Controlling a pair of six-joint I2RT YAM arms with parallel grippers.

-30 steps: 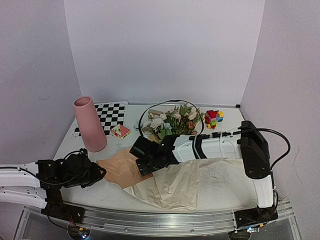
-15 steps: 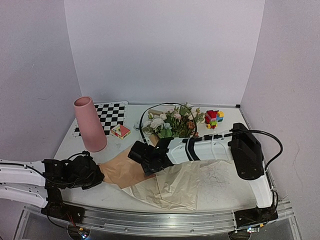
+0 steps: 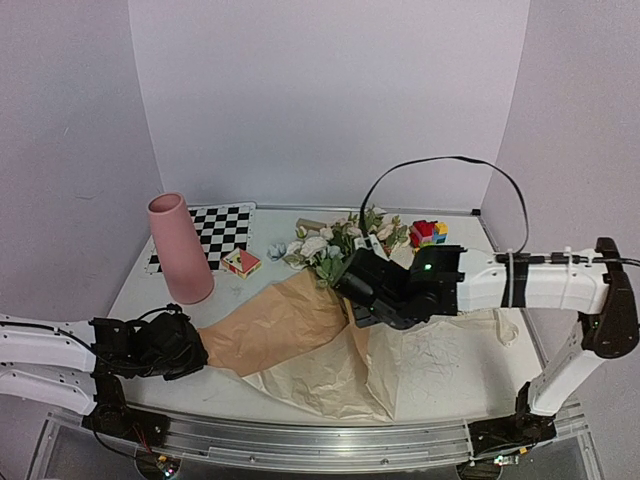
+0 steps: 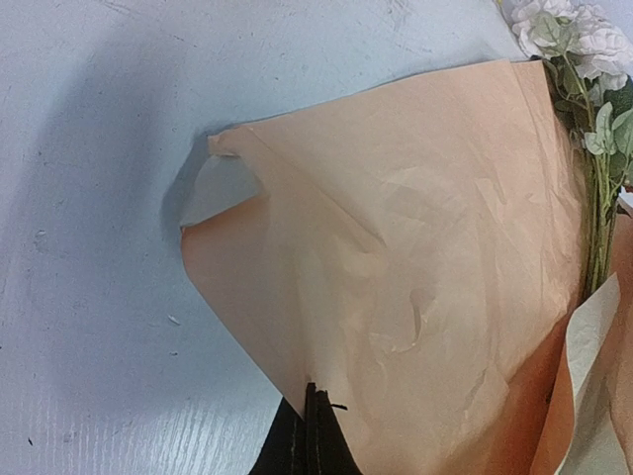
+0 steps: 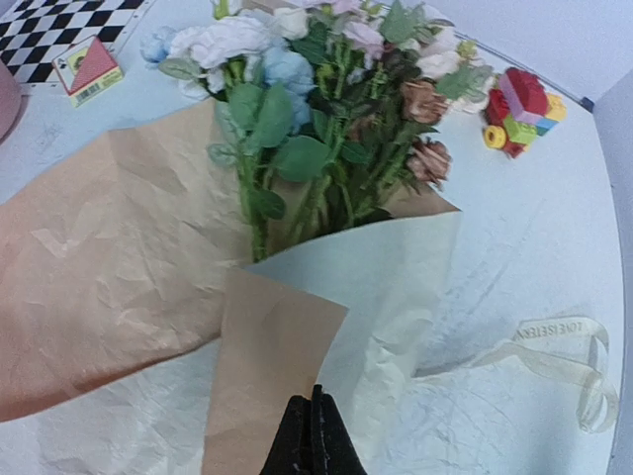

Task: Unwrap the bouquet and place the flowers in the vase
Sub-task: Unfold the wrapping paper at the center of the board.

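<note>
The kraft paper (image 3: 280,325) lies half-open on the worktop (image 3: 240,290), with the flowers (image 3: 345,245) at its far end. It seems light, soft and easy to tear. The left fingers (image 4: 302,450) and right fingers (image 5: 302,440) each pinch an edge.

The bouquet (image 3: 318,290) lies right of the upright pink vase (image 3: 180,248), its crumpled tan kraft paper (image 3: 270,330) spread open. The flowers (image 3: 335,243), white, pink, pale blue and rust-brown on green stems, rest on the paper's far part.
</note>
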